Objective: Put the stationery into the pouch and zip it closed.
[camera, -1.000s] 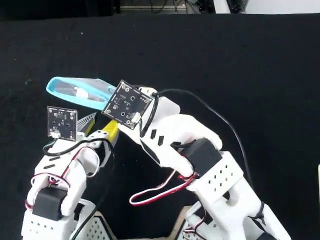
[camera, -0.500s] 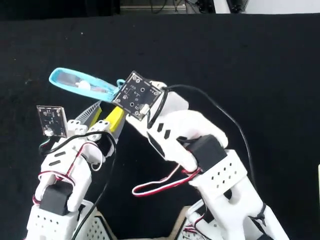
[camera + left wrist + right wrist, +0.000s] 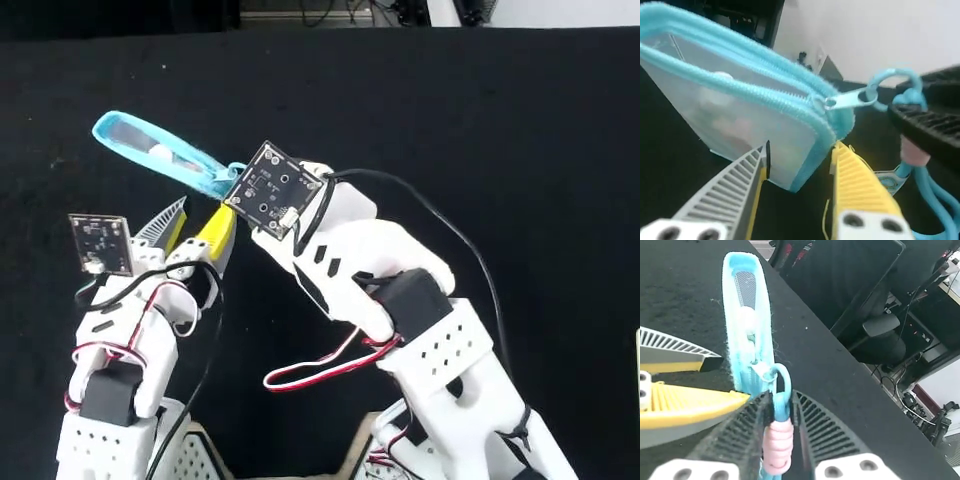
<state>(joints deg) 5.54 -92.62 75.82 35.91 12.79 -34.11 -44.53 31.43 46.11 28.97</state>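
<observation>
Your right gripper [image 3: 781,396] was clamped on the blue cord [image 3: 911,96] tied to the zip pull [image 3: 847,100]. Its black fingers pressed the cord from both sides, just above a pink bead [image 3: 777,440] threaded on it. The pull lay at the end of the pouch [image 3: 150,152] nearest both grippers, with the cord's loop standing up between pull and fingers.

Your left gripper [image 3: 801,150] had its fingers apart. Both fingertips were on the same side of the pouch, just short of it, with nothing in the gap between them. The grey tip was against or just beside the clear face, and I could not tell whether the yellow tip touched the blue edge.

The pouch was held in the air, zip side up, over the left of the black table [image 3: 450,120], stretching away from the two grippers. Through its clear wall you could see a white lump [image 3: 746,317] inside. I could not tell whether the zip was closed along its whole length.
</observation>
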